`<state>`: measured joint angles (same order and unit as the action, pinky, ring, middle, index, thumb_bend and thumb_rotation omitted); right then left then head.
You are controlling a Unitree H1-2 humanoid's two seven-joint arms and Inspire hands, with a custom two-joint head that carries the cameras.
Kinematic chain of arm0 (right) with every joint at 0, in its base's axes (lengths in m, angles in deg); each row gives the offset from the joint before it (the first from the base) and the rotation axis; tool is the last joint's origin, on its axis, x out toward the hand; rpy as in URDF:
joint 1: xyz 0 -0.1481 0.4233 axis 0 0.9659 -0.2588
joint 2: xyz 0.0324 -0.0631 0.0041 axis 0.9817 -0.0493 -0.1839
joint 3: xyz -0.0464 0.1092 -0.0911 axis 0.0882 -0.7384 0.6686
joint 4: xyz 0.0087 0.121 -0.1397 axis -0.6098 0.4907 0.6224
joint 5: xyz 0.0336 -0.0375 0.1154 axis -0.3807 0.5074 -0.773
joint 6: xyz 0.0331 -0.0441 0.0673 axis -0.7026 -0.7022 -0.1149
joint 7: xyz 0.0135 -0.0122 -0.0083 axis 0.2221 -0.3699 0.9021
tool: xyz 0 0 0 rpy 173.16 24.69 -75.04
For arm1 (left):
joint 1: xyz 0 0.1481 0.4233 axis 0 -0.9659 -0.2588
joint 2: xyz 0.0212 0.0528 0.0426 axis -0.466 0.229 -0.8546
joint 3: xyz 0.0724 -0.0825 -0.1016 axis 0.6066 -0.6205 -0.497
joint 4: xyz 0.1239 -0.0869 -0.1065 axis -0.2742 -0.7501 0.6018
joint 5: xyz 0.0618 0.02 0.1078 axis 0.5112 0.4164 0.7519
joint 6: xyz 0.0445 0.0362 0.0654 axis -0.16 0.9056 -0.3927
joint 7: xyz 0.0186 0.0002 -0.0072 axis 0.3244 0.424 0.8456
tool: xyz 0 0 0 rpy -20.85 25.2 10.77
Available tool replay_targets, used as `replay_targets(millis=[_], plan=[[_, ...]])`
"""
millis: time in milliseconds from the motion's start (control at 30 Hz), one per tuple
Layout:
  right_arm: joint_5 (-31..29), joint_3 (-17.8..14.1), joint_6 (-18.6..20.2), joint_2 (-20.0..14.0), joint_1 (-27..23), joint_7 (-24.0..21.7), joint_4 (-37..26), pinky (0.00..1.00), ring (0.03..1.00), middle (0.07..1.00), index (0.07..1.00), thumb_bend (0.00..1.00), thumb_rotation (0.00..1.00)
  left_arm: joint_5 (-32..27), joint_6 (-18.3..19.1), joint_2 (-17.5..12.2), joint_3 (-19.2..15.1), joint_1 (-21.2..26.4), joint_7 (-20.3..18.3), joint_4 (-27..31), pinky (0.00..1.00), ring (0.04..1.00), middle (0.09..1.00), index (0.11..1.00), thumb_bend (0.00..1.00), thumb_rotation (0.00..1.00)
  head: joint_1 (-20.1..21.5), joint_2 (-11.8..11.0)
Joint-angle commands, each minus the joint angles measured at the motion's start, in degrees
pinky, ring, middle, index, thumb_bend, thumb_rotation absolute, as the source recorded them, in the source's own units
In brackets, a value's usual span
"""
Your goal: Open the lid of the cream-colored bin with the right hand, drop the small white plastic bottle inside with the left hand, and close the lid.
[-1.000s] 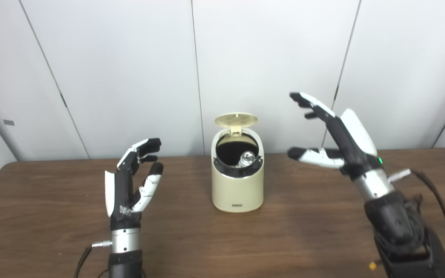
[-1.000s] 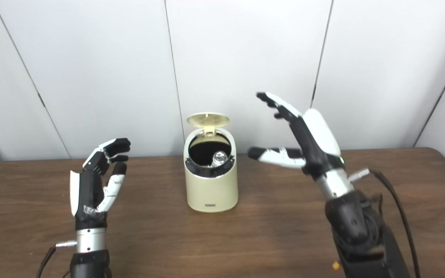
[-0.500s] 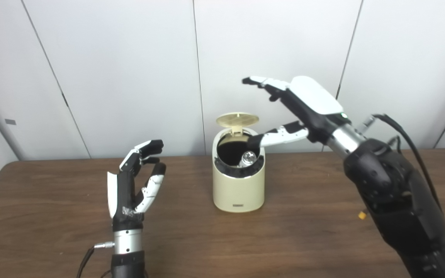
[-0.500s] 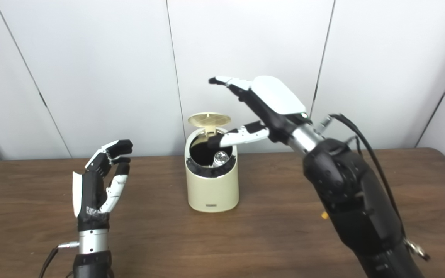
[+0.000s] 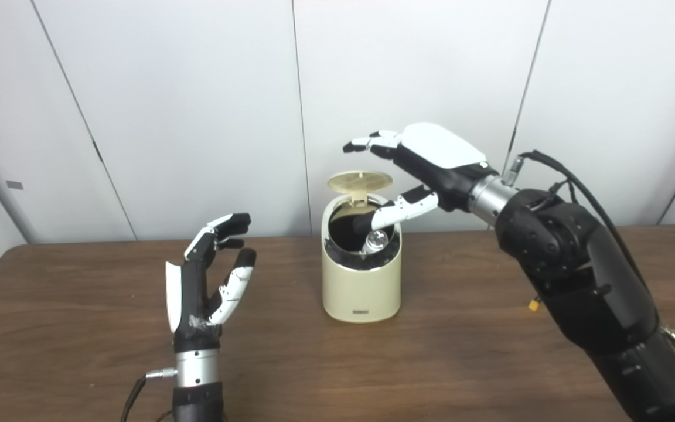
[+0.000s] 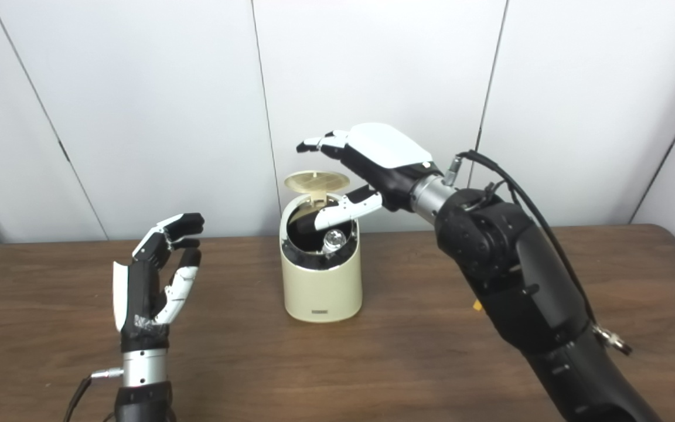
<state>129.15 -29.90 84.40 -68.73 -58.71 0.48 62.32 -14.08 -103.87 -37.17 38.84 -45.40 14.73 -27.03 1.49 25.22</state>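
The cream-colored bin [image 5: 362, 287] stands mid-table with its round lid [image 5: 359, 181] tipped up at the back. Inside its dark opening lies the small white plastic bottle [image 5: 376, 240], its shiny end showing. My right hand [image 5: 425, 161] hovers open over the bin, palm down, fingers reaching above the lid and thumb stretched across the opening; I see no contact with the lid. My left hand [image 5: 205, 281] stands upright and open to the left of the bin, holding nothing.
The brown wooden table [image 5: 79, 351] stretches wide around the bin. A white panelled wall [image 5: 167, 117] rises right behind it. My right forearm with its black cable [image 5: 578, 193] crosses the right side above the table.
My right hand has swung from the right side up and over the bin, then lowered towards the raised lid. The left hand has barely moved. The lid is still up.
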Motion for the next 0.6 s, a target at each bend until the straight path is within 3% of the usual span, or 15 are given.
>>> replay_targets(millis=[0, 100, 233, 367, 567], plan=[[0.39, -0.04, -1.62, -0.62, -3.92, 0.62, -0.08, 0.78, 0.936, 0.881, 0.861, 1.00, 0.87, 0.33, -1.02, -0.38, -0.01, 1.42, 1.08, 0.74, 0.62, 0.696, 0.707, 0.696, 0.65, 0.73, -0.04, 0.05], [0.74, 0.73, -0.72, -0.58, -4.04, -0.20, 0.78, 0.80, 0.949, 0.901, 0.856, 1.00, 0.86, 0.59, -1.02, -0.42, 0.02, 1.41, 1.28, 0.87, 0.62, 0.696, 0.706, 0.695, 0.66, 0.74, -0.11, 0.09], [1.51, 1.36, 1.57, -0.61, -3.74, -2.42, 0.87, 0.75, 0.927, 0.931, 0.868, 1.00, 0.86, 0.85, -1.01, -0.53, 0.07, 1.36, 1.43, 1.01, 0.62, 0.696, 0.706, 0.696, 0.66, 0.75, -0.08, 0.15], [1.85, 1.55, 3.48, -0.63, -3.03, -4.15, -0.16, 0.80, 0.948, 0.923, 0.870, 1.00, 0.87, 0.60, -1.00, -0.42, -0.02, 1.24, 1.06, 1.33, 0.62, 0.697, 0.707, 0.696, 0.70, 0.75, 0.02, 0.27], [2.60, 1.77, 5.05, -0.64, -1.59, -5.46, -2.81, 0.77, 0.936, 0.945, 0.861, 1.00, 0.85, 0.52, -1.03, -0.55, 0.16, 1.25, 0.98, 1.41, 0.63, 0.697, 0.709, 0.697, 0.68, 0.74, 0.06, 0.38]])
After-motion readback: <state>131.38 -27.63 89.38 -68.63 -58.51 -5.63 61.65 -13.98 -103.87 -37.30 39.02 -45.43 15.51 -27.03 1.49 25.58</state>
